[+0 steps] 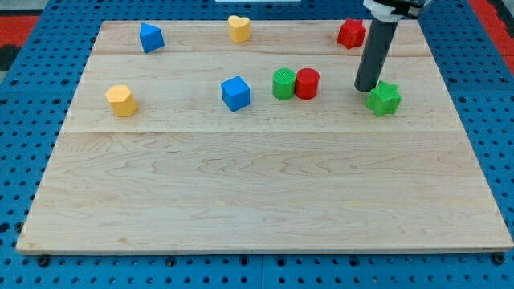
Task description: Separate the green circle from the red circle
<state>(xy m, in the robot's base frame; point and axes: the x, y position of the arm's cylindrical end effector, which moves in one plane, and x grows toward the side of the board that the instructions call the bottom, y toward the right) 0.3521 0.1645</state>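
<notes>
Findings. The arm carries no jaws, so there is no open or closed state to record; it ends in a plain rod, and my tip [367,88] rests on the board [241,209] at the view's upper right.

Task items. The green circle [283,83] and red circle [307,83] stand touching, side by side, well to the view's left of my tip, the red one nearer it. They are not yet separated.

Nearby items. A green star [385,98] sits just beside my tip, at its lower right, apparently touching or nearly so. A red star [351,33] lies above my tip, toward the top edge. A blue cube [235,93] stands left of the pair.

Assessment. My tip's position right of the pair suggests an approach from the red side. A push along that line would likely drive both circles together; entering at the seam from above or below seems sounder.
</notes>
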